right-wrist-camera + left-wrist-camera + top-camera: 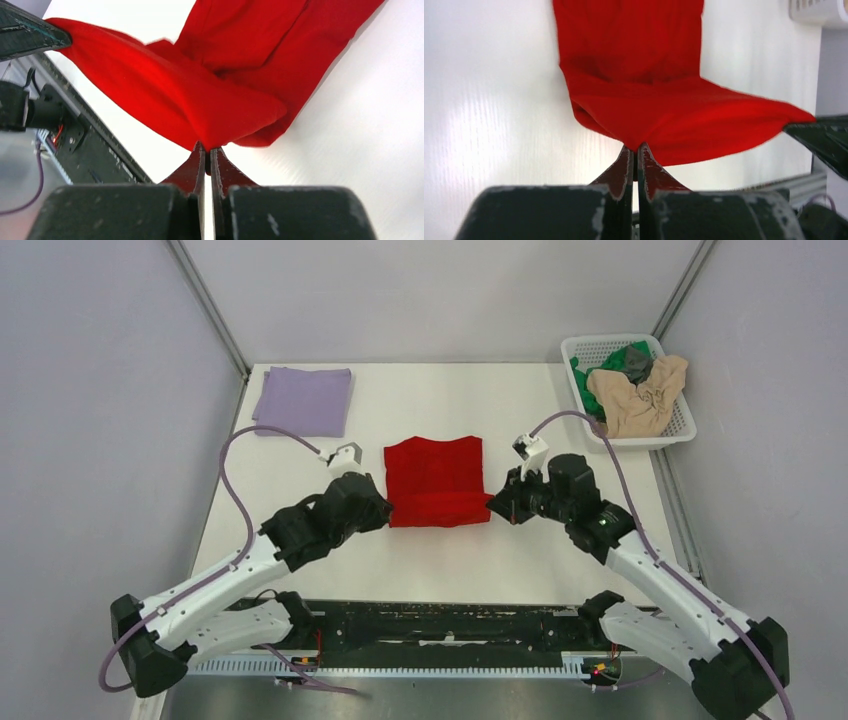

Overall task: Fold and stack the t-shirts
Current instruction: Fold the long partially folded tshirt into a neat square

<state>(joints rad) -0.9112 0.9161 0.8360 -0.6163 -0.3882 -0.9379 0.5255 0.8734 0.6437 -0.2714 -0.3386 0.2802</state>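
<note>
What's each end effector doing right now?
The left end effector is closed on the near-left corner of the red t-shirt.
The right end effector is closed on its near-right corner.

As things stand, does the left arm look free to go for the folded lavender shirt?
Probably not yet: the left gripper is shut on the red shirt at its near corner, mid-fold. Nothing lies between it and the lavender shirt, so after release it looks reachable.

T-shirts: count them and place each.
5. Purple folded far left; red at centre, gripped by left tool and right tool; beige, green and grey in the basket, which may hide more.
</note>
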